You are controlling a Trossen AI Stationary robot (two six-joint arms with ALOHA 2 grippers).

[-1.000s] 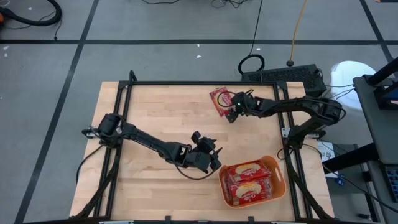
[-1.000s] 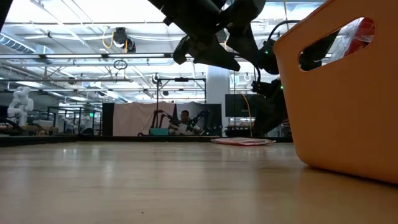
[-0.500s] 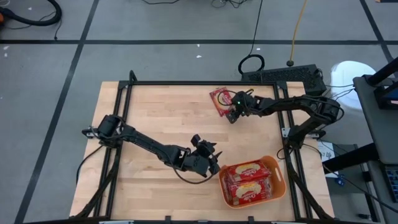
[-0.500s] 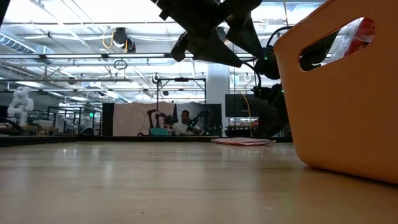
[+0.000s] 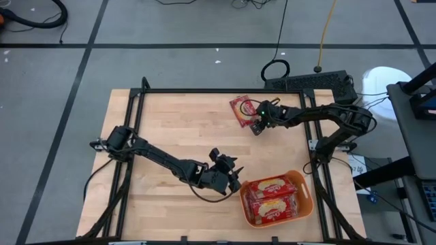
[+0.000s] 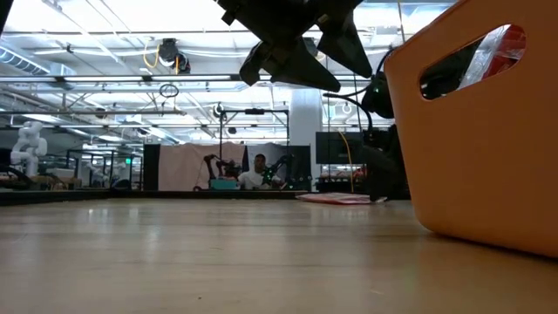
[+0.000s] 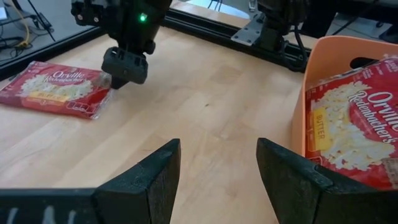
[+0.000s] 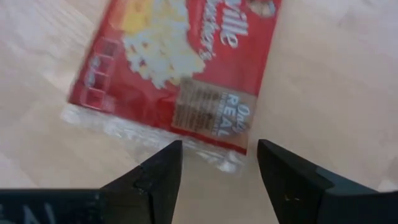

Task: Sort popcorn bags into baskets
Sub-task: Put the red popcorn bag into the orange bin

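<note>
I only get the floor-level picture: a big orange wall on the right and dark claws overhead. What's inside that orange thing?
Observer: The orange basket holds red popcorn bags, packed side by side.
Operator: And that flat red thing far back?
Observer: One more popcorn bag, lying flat on the table near its far edge.
Operator: Is a claw holding it?
Observer: No. The right gripper is open just over the bag's near edge. The left gripper, open and empty, hovers beside the basket.
</note>
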